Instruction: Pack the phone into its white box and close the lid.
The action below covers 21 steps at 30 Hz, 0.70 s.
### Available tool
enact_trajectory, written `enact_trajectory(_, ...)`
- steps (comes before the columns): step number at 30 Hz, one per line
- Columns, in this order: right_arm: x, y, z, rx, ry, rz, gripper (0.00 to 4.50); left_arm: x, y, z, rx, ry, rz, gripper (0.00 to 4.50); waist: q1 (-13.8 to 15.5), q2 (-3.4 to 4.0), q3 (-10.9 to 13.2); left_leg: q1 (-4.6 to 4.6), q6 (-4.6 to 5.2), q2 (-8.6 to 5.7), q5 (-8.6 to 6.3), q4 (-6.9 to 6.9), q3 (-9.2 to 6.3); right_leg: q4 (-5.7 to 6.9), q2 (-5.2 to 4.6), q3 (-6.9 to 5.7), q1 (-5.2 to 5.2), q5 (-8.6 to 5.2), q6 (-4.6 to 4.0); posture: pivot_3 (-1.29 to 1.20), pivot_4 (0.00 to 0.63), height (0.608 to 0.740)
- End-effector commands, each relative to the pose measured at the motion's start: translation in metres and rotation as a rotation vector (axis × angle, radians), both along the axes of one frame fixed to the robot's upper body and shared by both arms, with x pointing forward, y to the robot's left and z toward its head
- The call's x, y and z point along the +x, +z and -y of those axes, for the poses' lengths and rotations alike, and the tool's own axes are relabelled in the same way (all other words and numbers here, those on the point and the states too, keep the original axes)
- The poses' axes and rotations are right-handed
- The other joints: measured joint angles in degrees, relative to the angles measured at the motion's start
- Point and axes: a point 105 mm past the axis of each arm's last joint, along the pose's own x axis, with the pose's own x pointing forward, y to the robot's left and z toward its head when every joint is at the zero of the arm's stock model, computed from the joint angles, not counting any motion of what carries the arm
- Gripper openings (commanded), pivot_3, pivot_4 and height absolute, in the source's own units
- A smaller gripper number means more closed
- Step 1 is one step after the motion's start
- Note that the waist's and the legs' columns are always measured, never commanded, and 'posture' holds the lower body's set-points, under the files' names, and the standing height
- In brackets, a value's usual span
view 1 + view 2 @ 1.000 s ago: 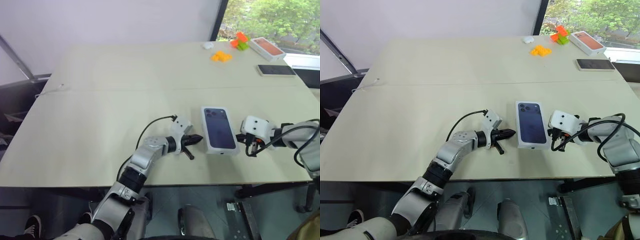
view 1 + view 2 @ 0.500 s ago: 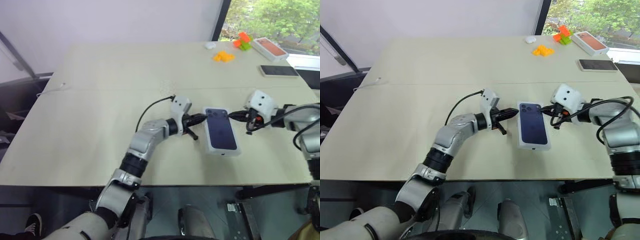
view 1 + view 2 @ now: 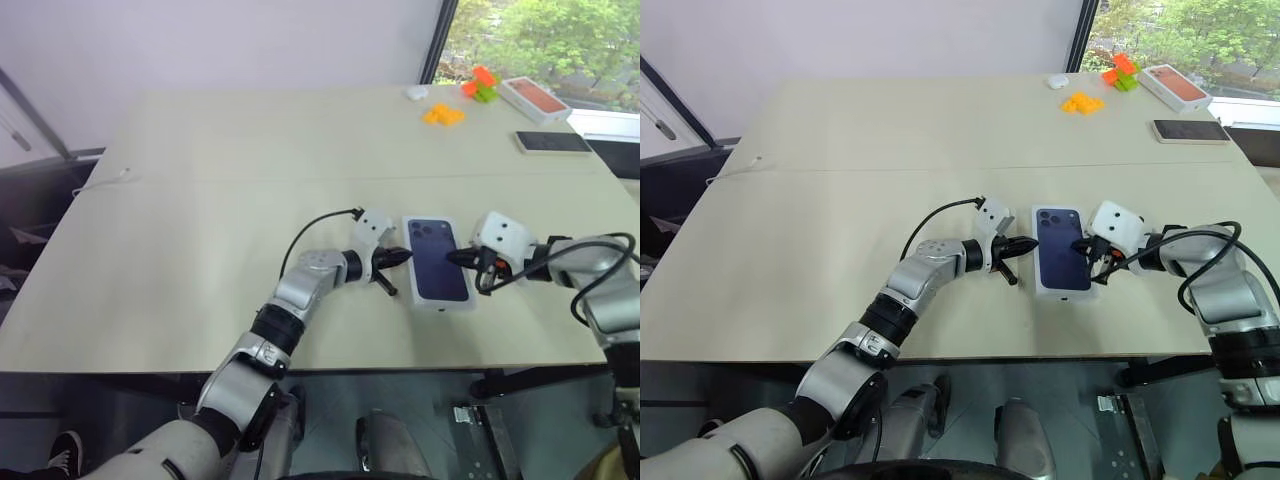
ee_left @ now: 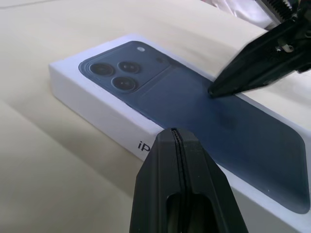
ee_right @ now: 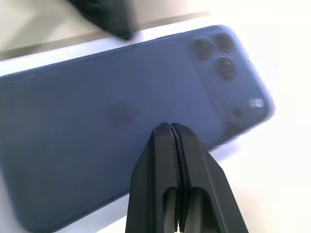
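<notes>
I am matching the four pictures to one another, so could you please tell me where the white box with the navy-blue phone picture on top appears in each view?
Left eye: the white box with the navy-blue phone picture lies on the near half of the table, right of centre.
Right eye: same spot.
Left wrist: beyond the left gripper, whose fingers are shut.
Right wrist: under the shut right gripper.
Shared landmark: the printed triple camera cluster.

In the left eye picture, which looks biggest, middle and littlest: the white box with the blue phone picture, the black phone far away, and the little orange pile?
Biggest to littlest, as they look:
1. The white box
2. The black phone
3. The orange pile

The box is nearest the camera, so it looks extra big; the far phone may really be similar.
</notes>
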Motion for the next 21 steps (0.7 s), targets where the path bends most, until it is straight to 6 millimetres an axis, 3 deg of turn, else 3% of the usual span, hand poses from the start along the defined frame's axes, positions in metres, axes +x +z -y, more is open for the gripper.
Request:
enact_trajectory(1,0.018,0.027,0.003,0.030,-0.053,0.126,0.04,0.020,0.028,0.000,-0.073,0.103,0.053,0.00,0.2,-0.01,0.0,-0.03,0.08,0.00,0.06,-0.02,-0.01,0.02,0.01,-0.01,-0.05,0.00,0.01,0.00,0.150,0.740)
enact_trajectory(8,0.023,-0.005,-0.004,-0.062,-0.046,0.107,0.04,0.018,-0.007,0.004,0.076,0.107,0.049,0.00,0.4,-0.02,0.0,-0.11,0.10,-0.13,0.08,-0.05,0.01,0.00,-0.08,-0.04,-0.16,-0.09,0.17,0.00,0.150,0.740)
enact_trajectory(11,0.020,-0.017,-0.004,-0.104,-0.032,0.085,0.04,0.014,-0.012,0.007,0.088,0.089,0.043,0.00,0.3,-0.01,0.0,-0.06,0.11,-0.13,0.09,-0.07,0.05,0.05,-0.09,-0.01,-0.15,-0.09,0.18,0.00,0.150,0.740)
enact_trajectory(16,0.025,0.006,-0.010,0.020,-0.044,0.124,0.04,0.019,0.005,0.000,0.029,0.108,0.072,0.00,0.1,-0.01,0.0,0.01,0.07,-0.08,0.07,-0.02,-0.06,0.11,0.00,-0.04,0.02,-0.07,0.16,0.00,0.150,0.740)
enact_trajectory(21,0.019,0.028,-0.012,0.167,-0.022,0.117,0.04,0.019,0.033,-0.032,-0.096,0.134,0.098,0.00,0.0,0.00,0.0,-0.04,0.08,-0.06,0.08,-0.07,-0.05,0.11,0.01,-0.01,-0.08,-0.05,0.15,0.00,0.150,0.740)
